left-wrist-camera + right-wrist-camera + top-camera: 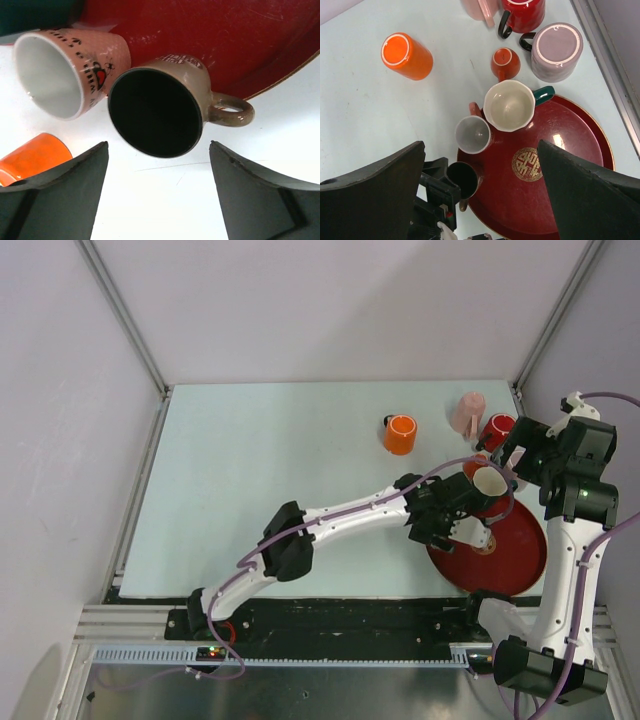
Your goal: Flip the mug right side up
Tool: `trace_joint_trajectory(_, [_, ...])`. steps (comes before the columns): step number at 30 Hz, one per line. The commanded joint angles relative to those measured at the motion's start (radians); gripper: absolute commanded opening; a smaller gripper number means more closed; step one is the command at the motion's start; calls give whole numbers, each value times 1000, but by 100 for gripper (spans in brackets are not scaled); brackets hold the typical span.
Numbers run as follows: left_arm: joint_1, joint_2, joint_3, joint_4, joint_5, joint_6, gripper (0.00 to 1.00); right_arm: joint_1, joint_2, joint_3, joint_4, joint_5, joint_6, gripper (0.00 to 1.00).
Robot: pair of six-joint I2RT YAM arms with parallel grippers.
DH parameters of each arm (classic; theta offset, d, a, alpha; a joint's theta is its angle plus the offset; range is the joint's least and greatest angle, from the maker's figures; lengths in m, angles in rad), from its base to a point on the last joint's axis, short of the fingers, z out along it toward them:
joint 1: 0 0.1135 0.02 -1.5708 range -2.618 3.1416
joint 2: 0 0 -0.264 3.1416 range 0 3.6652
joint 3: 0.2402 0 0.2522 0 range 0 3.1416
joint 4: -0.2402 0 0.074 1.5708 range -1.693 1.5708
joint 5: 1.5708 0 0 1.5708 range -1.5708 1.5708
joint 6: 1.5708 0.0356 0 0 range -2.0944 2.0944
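A brown mug (155,112) with a dark inside stands mouth up at the left rim of the red tray (240,40); its handle (231,111) points toward me. It also shows in the right wrist view (465,179). My left gripper (158,150) is open and empty, its fingers (75,175) apart on either side just short of the mug and not touching it; it also shows in the top view (442,515). My right gripper (480,144) is open and empty, held high above the tray. An orange mug (406,56) stands base up on the table.
A pink mug (473,134) and a cream mug with a teal handle (509,105) stand mouth up right by the brown mug. A lilac mug (556,51) and a small red-orange cup (505,63) stand base up, near a red mug (521,12). The table's rail (605,55) runs at the right.
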Motion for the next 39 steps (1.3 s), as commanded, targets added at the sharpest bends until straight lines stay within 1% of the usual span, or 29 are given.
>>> trace_joint_trajectory(1, [18, -139, -3, 10, -6, 21, 90, -7, -8, -2, 23, -4, -16, 99])
trace_joint_trajectory(3, [22, -183, -46, 11, -9, 28, 97, -6, -10, -1, 26, -6, -19, 99])
trace_joint_trajectory(4, [24, -207, -69, 10, -7, 32, 98, -6, -11, -1, 27, -9, -20, 99])
trace_joint_trajectory(8, [42, -337, -192, 10, 2, 24, 99, -6, -7, 0, 44, -52, -30, 99])
trace_joint_trajectory(10, [65, -426, -255, 10, 12, -6, 100, -5, 3, 0, 68, -129, -70, 99])
trace_joint_trajectory(11, [84, -462, -292, 9, 36, -23, 100, 9, 11, 0, 86, -192, -101, 99])
trace_joint_trajectory(12, [101, -506, -322, 8, 56, -53, 100, 35, 23, -1, 100, -226, -149, 99])
trace_joint_trajectory(14, [154, -578, -385, 8, 98, -119, 100, 141, 58, 7, 124, -162, -199, 100])
trace_joint_trajectory(15, [192, -610, -419, 8, 123, -167, 100, 203, 80, 16, 129, -90, -204, 99])
trace_joint_trajectory(17, [269, -674, -491, 9, 174, -245, 100, 285, 151, 50, 138, -20, -186, 100])
trace_joint_trajectory(19, [351, -738, -574, 10, 231, -295, 100, 348, 231, 72, 170, -6, -166, 99])
trace_joint_trajectory(22, [471, -823, -698, 11, 291, -317, 99, 420, 376, 117, 229, 14, -159, 99])
trace_joint_trajectory(24, [550, -858, -769, 15, 308, -328, 99, 454, 499, 191, 225, 50, -159, 99])
trace_joint_trajectory(26, [635, -885, -832, 24, 319, -341, 100, 485, 645, 317, 181, 93, -163, 99])
trace_joint_trajectory(30, [739, -937, -938, 68, 332, -357, 100, 526, 935, 582, 75, 134, -201, 99])
trace_joint_trajectory(33, [770, -964, -993, 106, 326, -359, 100, 542, 1113, 751, 45, 183, -213, 99])
trace_joint_trajectory(37, [786, -980, -1040, 129, 345, -356, 100, 555, 1256, 910, 42, 221, -233, 99])
trace_joint_trajectory(39, [790, -978, -1045, 134, 351, -355, 100, 557, 1303, 955, 46, 218, -249, 100])
